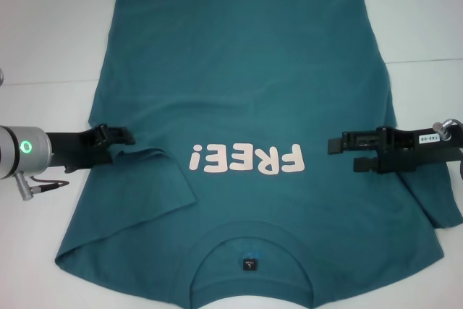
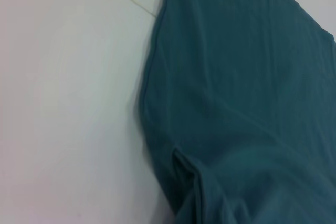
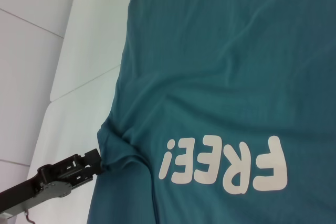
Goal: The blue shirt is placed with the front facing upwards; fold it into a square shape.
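Bright, even overhead light with soft faint shadows — the left wrist view is blurred, others crisp.

The blue shirt [image 1: 246, 92] is spread front-up on the table [image 1: 51, 27], with its collar nearest the robot and its hem at the far side. The "FREE!" lettering [image 1: 244, 159] is placed across the chest, beyond the collar, and the neck label [image 1: 249, 263] is set inside the collar. The left sleeve [image 1: 155, 179] is folded inward onto the body. The left gripper [image 1: 124, 137] is positioned at the shirt's left edge, by that sleeve; the right gripper [image 1: 341, 154] is held over the right side, just beside the lettering.
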### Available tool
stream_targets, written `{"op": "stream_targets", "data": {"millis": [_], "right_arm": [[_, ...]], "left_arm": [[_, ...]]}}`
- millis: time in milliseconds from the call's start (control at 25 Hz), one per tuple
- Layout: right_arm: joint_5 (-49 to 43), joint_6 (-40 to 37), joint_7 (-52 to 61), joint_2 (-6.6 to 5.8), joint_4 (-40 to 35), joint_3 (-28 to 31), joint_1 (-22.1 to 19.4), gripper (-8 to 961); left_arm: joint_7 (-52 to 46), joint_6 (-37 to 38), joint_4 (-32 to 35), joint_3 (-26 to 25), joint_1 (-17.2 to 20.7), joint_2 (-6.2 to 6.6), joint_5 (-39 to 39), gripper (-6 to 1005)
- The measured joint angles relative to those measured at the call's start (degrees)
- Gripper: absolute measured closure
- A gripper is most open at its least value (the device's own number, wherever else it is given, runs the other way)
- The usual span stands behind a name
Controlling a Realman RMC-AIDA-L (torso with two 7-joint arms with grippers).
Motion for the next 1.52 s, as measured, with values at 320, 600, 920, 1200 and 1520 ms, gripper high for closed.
{"op": "stream_targets", "data": {"millis": [320, 600, 920, 1200, 1520], "right_arm": [[0.03, -0.01, 0.04, 0.0, -0.01, 0.0, -0.06, 53], [0.11, 0.0, 0.09, 0.0, -0.01, 0.06, -0.09, 54], [0.11, -0.12, 0.17, 0.0, -0.01, 0.09, -0.09, 55], [0.11, -0.12, 0.18, 0.0, -0.01, 0.18, -0.09, 56], [0.12, 0.01, 0.18, 0.0, -0.01, 0.18, -0.09, 56]], "left_arm": [[0.16, -0.99, -0.15, 1.42, -0.28, 0.03, -0.01, 419], [0.26, -1.32, -0.16, 1.83, -0.45, 0.12, 0.01, 489], [0.28, -2.22, -0.2, 2.78, -0.54, 0.02, 0.12, 874], [2.55, -0.7, 0.21, 2.38, -0.54, -0.09, -2.46, 1000], [3.97, 1.03, 1.0, 2.45, -1.51, 0.03, -7.02, 1000]]}}
